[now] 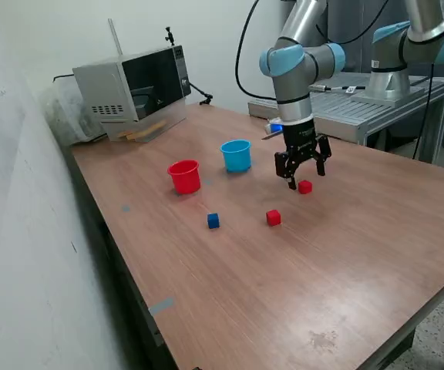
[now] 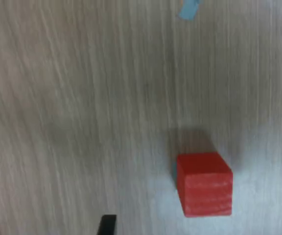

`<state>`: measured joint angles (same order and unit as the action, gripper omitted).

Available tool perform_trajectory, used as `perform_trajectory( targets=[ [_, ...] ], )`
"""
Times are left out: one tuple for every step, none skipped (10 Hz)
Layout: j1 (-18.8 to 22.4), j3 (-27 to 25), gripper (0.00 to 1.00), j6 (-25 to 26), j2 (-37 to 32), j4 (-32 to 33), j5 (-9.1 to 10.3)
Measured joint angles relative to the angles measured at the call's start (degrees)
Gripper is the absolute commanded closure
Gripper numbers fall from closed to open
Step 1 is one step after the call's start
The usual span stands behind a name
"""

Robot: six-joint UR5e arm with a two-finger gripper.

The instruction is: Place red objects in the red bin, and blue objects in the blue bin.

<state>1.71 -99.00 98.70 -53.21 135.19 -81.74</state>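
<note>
- The end effector [image 1: 303, 171] hangs low over the desk [image 1: 345, 254], its two fingers spread apart and holding nothing.
- A red cube [image 1: 305, 186] sits on the desk just below the gap between the fingertips, as far as the exterior view shows.
- In the wrist view the same red cube [image 2: 204, 183] lies flat on the wood, about midway between the two dark finger tips at the frame's edge; it is a cube, so it has no long axis to line up with.
- My judgement: the coming move calls for a short drop and a close.
- The second red cube [image 1: 274, 218] and a dark-blue cube [image 1: 213, 221] rest further along the desk, apart from each other.
- The red cup [image 1: 184, 176] and light-blue cup [image 1: 237, 155] stand upright side by side; I cannot tell what they contain.
- Only one dark-blue cube is visible.
</note>
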Motion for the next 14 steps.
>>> perform_trajectory(
  targets=[
    [-0.2, 0.0, 0.00, -0.1, 0.2, 0.0, -0.07],
    [-0.4, 0.1, 0.00, -0.2, 0.3, 0.1, -0.12],
    [-0.6, 0.1, 0.00, -0.3, 0.3, 0.1, -0.19],
    [-0.8, 0.1, 0.00, -0.4, 0.4, 0.1, -0.26],
    [-1.0, 0.0, 0.00, -0.5, 0.4, 0.2, -0.31],
    [-1.2, -0.1, 0.00, -0.5, 0.4, 0.2, -0.33],
    [-1.4, -0.3, 0.00, -0.6, 0.5, 0.2, -0.34],
    [-1.5, -0.6, 1.00, -0.6, 0.5, 0.2, -0.35],
    [-1.5, -0.8, 1.00, -0.6, 0.5, 0.2, -0.35],
    [-1.5, -1.0, 1.00, -0.6, 0.5, 0.2, -0.35],
    [-1.5, -1.2, 1.00, -0.6, 0.5, 0.3, -0.36],
    [-1.5, -1.3, 1.00, -0.6, 0.5, 0.3, -0.38],
    [-1.5, -1.4, 1.00, -0.6, 0.4, 0.3, -0.40],
    [-1.5, -1.4, 1.00, -0.6, 0.4, 0.4, -0.43]
  ],
)
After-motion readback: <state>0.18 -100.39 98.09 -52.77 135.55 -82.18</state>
